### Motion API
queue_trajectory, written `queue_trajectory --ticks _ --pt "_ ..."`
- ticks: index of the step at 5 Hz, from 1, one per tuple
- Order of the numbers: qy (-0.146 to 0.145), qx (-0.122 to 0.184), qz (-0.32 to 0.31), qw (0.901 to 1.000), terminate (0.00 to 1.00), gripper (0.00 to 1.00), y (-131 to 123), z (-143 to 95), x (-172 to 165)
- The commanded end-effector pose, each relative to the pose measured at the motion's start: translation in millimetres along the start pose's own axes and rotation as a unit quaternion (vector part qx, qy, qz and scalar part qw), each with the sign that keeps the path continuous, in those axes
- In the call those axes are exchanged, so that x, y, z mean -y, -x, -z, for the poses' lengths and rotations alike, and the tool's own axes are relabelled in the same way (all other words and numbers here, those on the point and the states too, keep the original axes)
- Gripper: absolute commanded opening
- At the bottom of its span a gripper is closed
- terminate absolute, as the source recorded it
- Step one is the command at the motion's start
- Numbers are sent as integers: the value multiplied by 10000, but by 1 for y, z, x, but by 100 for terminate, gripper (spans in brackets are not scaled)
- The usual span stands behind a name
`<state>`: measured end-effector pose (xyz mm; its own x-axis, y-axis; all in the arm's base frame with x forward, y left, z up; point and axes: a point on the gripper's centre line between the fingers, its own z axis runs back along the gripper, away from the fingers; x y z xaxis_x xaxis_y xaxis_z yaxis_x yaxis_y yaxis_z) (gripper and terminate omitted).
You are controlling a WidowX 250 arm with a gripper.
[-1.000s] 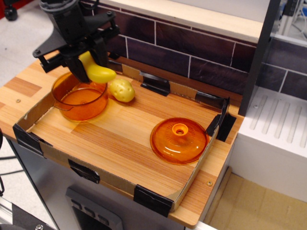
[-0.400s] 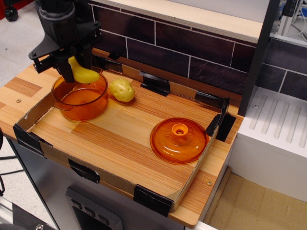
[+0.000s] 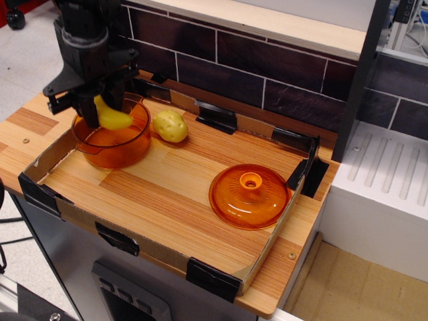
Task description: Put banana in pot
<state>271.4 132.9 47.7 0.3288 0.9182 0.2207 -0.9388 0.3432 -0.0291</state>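
The gripper (image 3: 101, 110) hangs over the pot's mouth with its black fingers closed on the banana (image 3: 111, 118), holding it by the upper end. The banana sits between the fingers and juts out below and to the right of them, its lower tip dipping inside the rim of the pot (image 3: 114, 134), seen against the far wall. Whether that tip touches the wall or the pot's floor cannot be told. The pot stands at the back left of the wooden tray (image 3: 167, 200), close to the cardboard edge. Just right of the pot lies the potato (image 3: 170, 126), apart from the gripper. The orange lid (image 3: 249, 196) rests knob up toward the front right of the tray, well apart from the pot. The upper part of the arm is cut off by the top of the frame, and the gripper body hides the banana's stem end and part of the pot's back rim.
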Motion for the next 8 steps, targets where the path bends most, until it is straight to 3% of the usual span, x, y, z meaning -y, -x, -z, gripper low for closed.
queue_trajectory --ticks 1,2,3,5,7,8 --pt "-9 224 70 9997 0 100 -5 -8 7" --pt "91 205 21 9997 0 100 -4 -17 12" --pt "309 14 -16 9995 0 100 4 -43 25" --pt "327 -465 235 9981 0 100 24 -80 50" --pt "327 -465 235 9981 0 100 24 -80 50" --pt "327 -465 235 9981 100 100 24 -80 50"
